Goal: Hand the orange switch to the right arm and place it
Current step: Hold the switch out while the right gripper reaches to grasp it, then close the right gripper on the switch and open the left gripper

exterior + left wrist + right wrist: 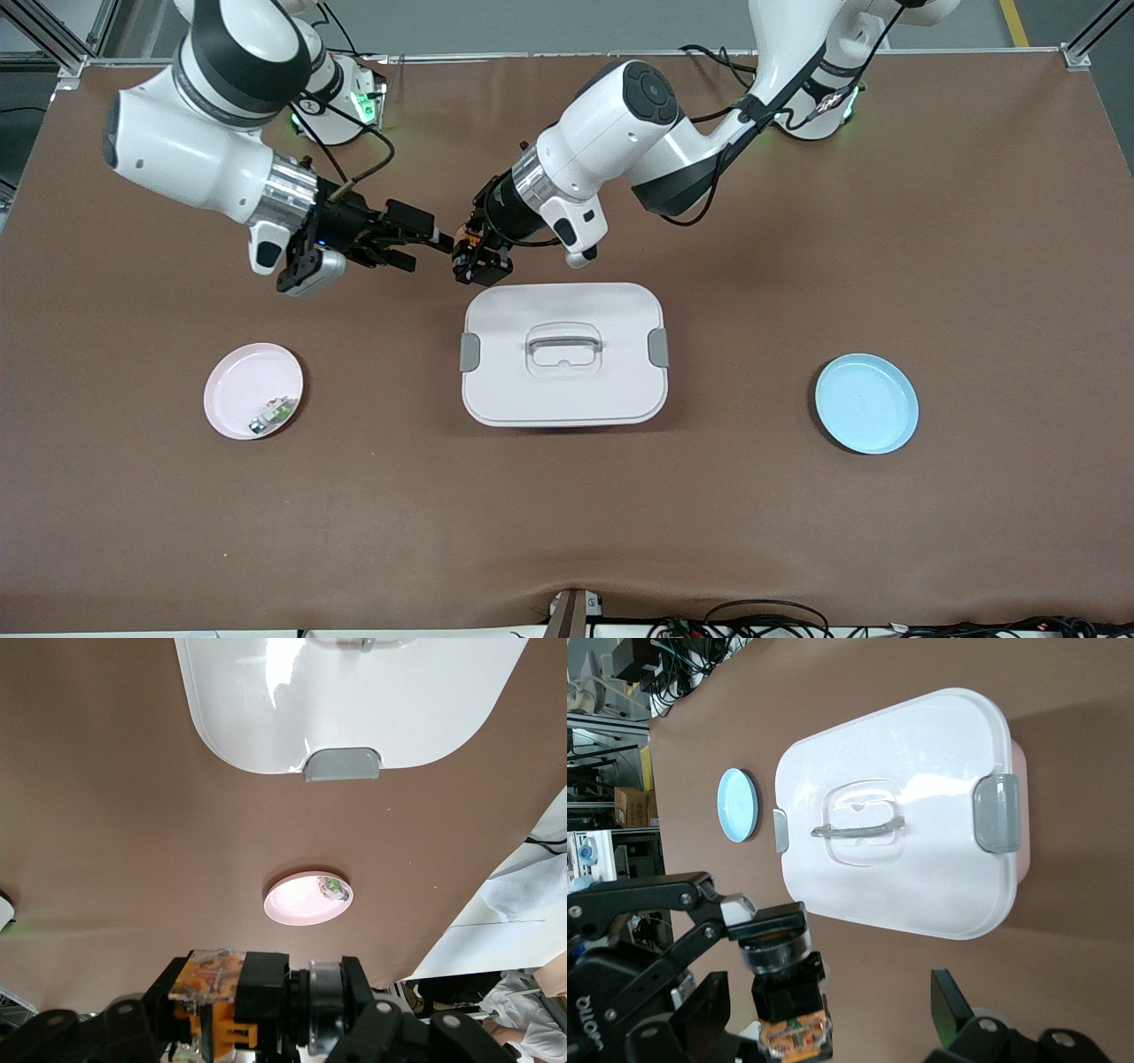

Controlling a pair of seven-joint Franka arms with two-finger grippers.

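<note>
The orange switch hangs in the air between the two grippers, over bare table just past the white box's edge that lies farthest from the front camera. My left gripper is shut on it. In the left wrist view the switch shows a black body, an orange-and-clear rear and a silvery ring, clamped between that gripper's fingers. My right gripper is open, its tips right beside the switch. In the right wrist view the switch sits between the right gripper's spread fingers, close to one finger, and neither touches it.
A white lidded box with a handle stands mid-table. A pink plate holding a small green-white-silver part lies toward the right arm's end. A blue plate lies toward the left arm's end.
</note>
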